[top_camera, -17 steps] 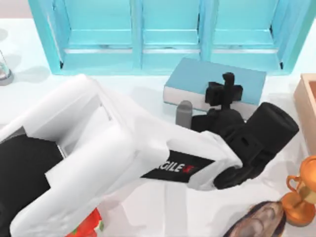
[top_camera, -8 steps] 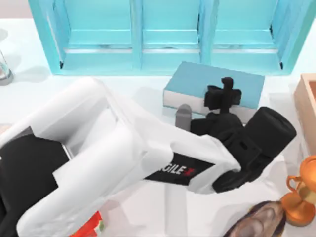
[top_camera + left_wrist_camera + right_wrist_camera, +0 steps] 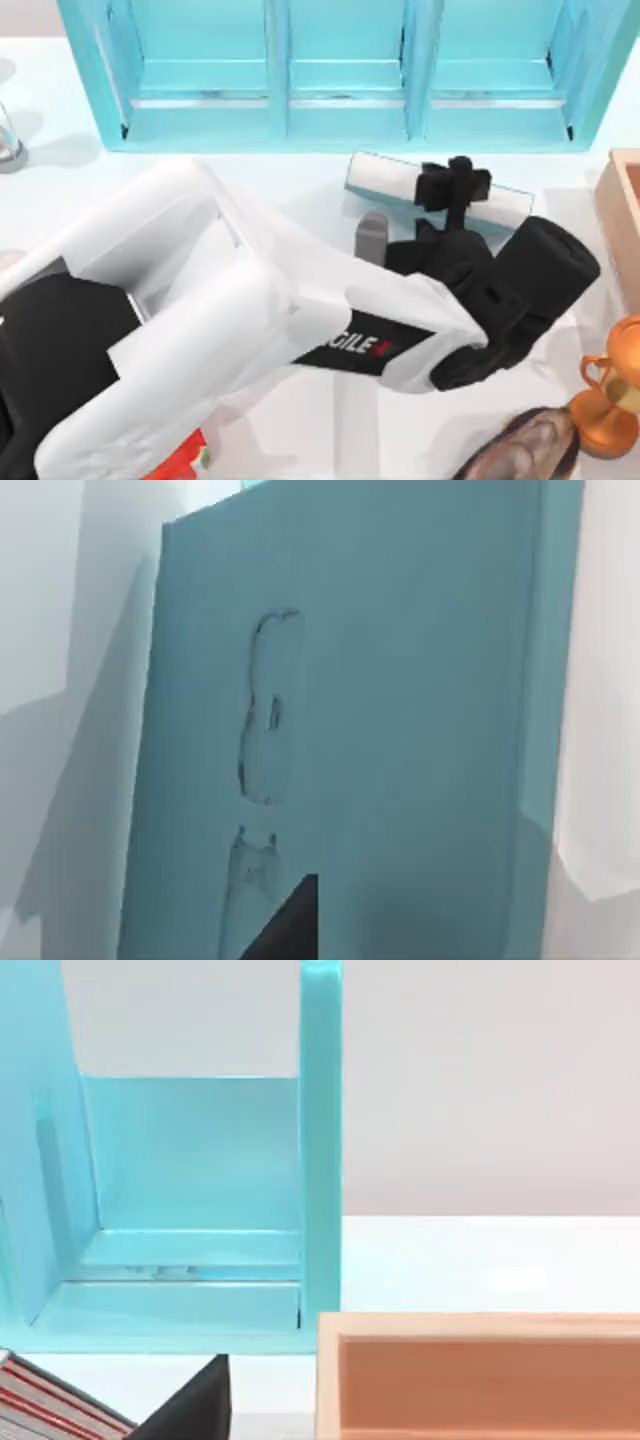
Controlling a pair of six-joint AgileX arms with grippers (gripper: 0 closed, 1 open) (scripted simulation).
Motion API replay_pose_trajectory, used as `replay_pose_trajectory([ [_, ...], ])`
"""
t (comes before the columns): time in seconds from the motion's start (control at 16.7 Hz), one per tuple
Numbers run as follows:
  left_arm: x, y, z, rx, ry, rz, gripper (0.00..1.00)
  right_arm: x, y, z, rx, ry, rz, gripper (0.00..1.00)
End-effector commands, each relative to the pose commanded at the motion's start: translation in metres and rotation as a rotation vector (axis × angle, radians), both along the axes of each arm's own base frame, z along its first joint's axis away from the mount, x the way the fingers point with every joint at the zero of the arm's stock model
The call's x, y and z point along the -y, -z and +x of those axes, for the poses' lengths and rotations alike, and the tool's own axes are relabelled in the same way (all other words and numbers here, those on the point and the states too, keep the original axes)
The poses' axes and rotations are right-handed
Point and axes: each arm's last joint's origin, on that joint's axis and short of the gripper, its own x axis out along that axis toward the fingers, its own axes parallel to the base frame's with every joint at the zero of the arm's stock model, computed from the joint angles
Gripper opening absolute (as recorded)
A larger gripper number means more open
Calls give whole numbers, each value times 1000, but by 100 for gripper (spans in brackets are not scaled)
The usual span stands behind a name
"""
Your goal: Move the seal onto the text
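Note:
The text, a teal-blue book point(image 3: 390, 177), stands tipped up in front of the shelf unit, its white page edges facing up. My left gripper point(image 3: 455, 188) is right at its middle, black against the pages. The left wrist view looks close onto the tilted teal cover point(image 3: 400, 730), with one dark fingertip point(image 3: 290, 925) at the picture's edge. The seal is hidden from me. A dark fingertip point(image 3: 195, 1405) of my right gripper shows in the right wrist view, facing the shelf.
The teal shelf unit point(image 3: 340, 70) lines the back. A small grey upright piece point(image 3: 372, 235) stands by the book's near side. A wooden box point(image 3: 622, 220), bronze trophy point(image 3: 612, 390) and shell-like lump point(image 3: 525, 450) sit at the right; a red item point(image 3: 180, 455) lies under my left arm.
The book lay flat with its cover up; now it has tipped onto its edge, pages up. My left gripper has barely shifted. The grey piece has stayed put.

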Motion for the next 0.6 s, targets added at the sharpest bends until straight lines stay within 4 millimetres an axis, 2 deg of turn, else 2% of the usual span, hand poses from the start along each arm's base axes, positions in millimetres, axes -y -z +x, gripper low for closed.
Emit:
replay_pose_trajectory([
  [0.06,0,0,0,0,0,0,98,0,0,0,0,0,0,100],
  [0.12,0,0,0,0,0,0,100,0,0,0,0,0,0,100],
  [0.6,0,1,0,-2,1,3,100,0,0,0,0,0,0,100],
])
